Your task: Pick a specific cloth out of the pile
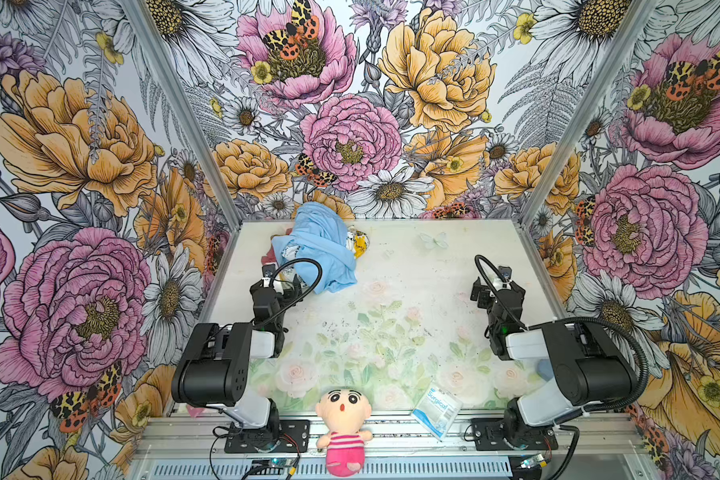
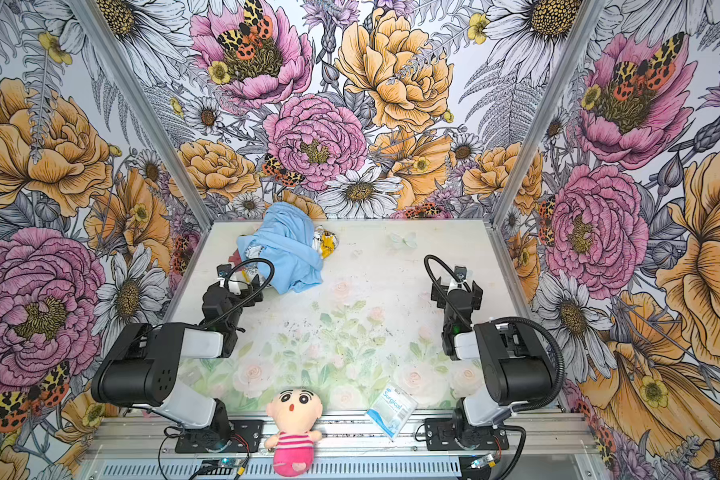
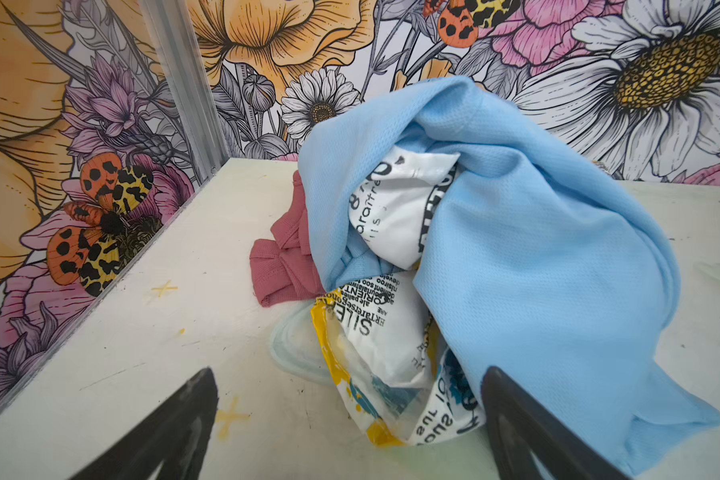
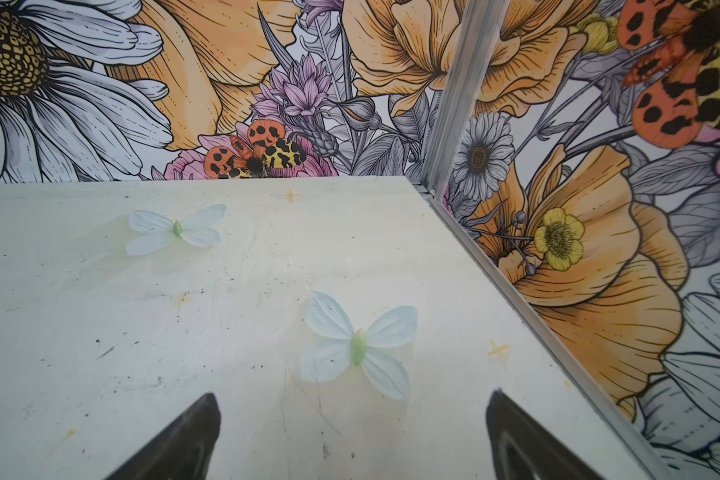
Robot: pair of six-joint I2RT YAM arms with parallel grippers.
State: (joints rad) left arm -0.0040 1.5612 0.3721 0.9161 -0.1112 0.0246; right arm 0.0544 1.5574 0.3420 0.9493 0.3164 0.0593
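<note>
My left gripper (image 3: 350, 374) is wide open and holds nothing. Its two black fingers (image 3: 175, 424) point at the pile (image 1: 321, 249), and it sits just beside the pile's near edge. I cannot tell if a finger touches any cloth.

The pile is at the back of the table (image 1: 433, 299), close to the back wall and on the left side. Most of it is the big blue cloth (image 3: 537, 249), all bunched up. The white cloth with yellow print (image 3: 391, 340) peeks out from under the blue one, with black letters on it.

The cloth (image 3: 285, 266) I want is the small rosy pink one. It pokes out from under the blue cloth on the side of the pile next to the left wall. It lies crumpled on the table, and part of it is hidden. In a top view I see only a little bit of it.

My right gripper (image 4: 352, 397) is wide open too, and it holds nothing. It is over bare table on the right side, well apart from the pile. A pale butterfly picture (image 4: 356, 349) is on the table in front of it.

A doll (image 1: 344, 428) and a small packet (image 1: 435, 409) lie at the front edge.
</note>
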